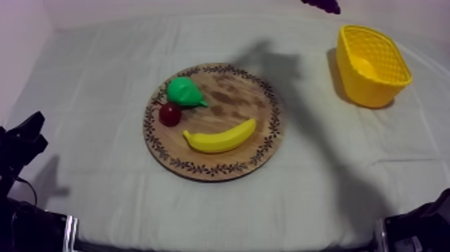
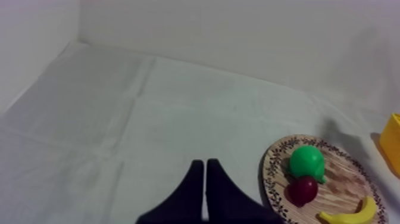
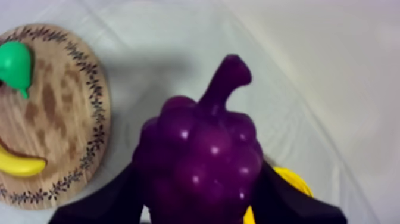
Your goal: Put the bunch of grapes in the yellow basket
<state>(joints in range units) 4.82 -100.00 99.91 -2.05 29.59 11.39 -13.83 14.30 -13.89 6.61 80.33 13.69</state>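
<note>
On the table (image 1: 100, 100), one round wooden board (image 1: 258, 127) holds three fruits: one banana (image 1: 221, 137), one pear (image 1: 184, 92) and one small red fruit (image 1: 169, 114), while one yellow basket (image 1: 361, 87) stands well apart at the far right. Up in the air, the single bunch of grapes (image 3: 199, 149) sits clamped in the right claw (image 3: 199, 199), stem up, off the board, with the basket's rim peeking out just beneath it. Low at the left side, the left claw (image 2: 205, 184) rests with its two fingers pressed together on nothing, off to one side of the board.
</note>
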